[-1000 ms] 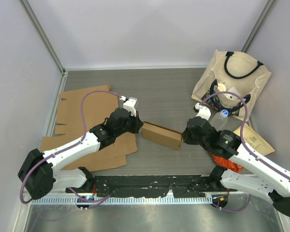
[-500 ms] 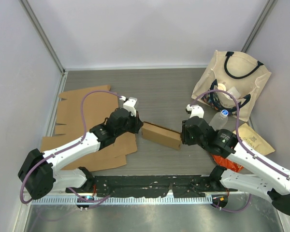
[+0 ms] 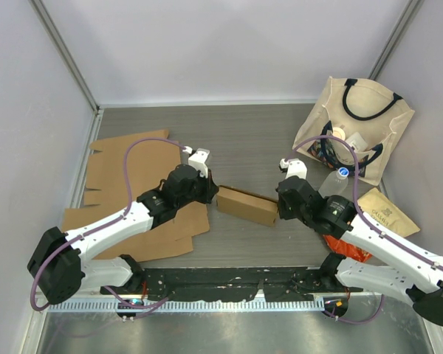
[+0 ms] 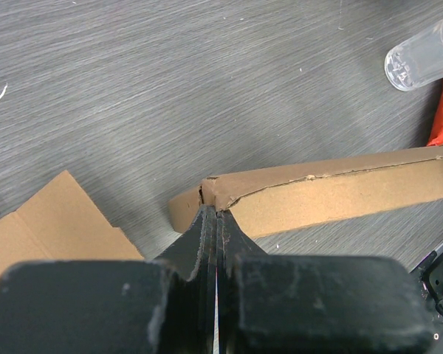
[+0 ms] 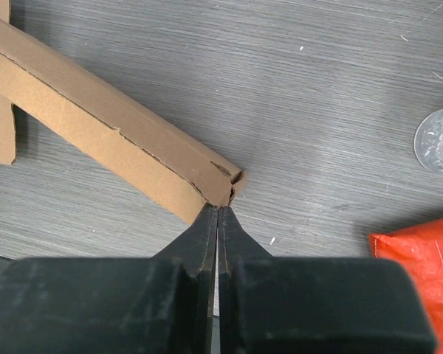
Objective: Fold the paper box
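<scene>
Right wrist: right fingers have reclosed at box.

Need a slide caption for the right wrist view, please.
Right gripper, jaws shut, tips at the paper box's end corner.

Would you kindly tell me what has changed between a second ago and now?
The right gripper shifted slightly left, closing in on the right end of the paper box; its jaws now stand shut with the tips at that corner. The left gripper stayed shut at the box's left end. The box, the flat cardboard sheets and the tote bag did not move.
</scene>
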Motion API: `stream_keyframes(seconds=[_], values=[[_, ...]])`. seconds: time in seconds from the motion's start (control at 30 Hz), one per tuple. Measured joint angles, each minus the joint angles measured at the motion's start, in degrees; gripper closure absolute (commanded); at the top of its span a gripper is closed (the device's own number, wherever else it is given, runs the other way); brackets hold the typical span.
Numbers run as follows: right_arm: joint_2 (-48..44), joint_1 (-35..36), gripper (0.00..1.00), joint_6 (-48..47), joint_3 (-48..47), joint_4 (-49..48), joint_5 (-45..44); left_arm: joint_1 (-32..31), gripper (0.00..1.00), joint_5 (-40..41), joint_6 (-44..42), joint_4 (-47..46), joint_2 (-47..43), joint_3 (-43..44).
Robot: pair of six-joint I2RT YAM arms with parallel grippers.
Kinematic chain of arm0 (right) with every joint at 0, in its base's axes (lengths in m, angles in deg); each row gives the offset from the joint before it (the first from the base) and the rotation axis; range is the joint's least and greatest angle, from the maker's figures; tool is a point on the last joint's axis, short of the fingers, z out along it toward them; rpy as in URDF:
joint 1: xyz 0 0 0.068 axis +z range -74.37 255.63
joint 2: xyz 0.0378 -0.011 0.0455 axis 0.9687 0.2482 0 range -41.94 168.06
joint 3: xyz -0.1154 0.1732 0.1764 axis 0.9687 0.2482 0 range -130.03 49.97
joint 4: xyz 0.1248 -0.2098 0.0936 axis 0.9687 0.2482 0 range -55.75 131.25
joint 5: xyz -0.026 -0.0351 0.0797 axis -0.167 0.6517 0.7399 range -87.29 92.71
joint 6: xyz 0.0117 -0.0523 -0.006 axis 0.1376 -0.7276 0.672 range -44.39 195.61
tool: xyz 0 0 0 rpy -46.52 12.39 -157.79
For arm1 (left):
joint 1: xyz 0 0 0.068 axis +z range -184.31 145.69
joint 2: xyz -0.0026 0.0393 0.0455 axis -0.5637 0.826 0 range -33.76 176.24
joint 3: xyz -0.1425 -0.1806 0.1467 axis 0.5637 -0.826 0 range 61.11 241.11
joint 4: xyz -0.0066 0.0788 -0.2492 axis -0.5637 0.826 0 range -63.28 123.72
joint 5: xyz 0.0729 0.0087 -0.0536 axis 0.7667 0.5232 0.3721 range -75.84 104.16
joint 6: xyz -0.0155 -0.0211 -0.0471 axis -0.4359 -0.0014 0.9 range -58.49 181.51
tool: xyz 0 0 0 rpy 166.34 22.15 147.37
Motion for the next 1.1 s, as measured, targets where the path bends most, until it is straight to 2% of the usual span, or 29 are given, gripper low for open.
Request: stream_keyframes(seconds=[0.33, 1.1], values=[[0.48, -0.02, 0.99, 2.86, -0.07, -0.13, -0.59, 0.0, 1.0, 0.0, -0.02, 0.17, 0.0, 0.11], [-0.31, -0.46, 0.99, 21.46, 2.21, -0.37, -5.97, 0.0, 1.0, -0.42, -0.02, 0.87, 0.0, 0.52]])
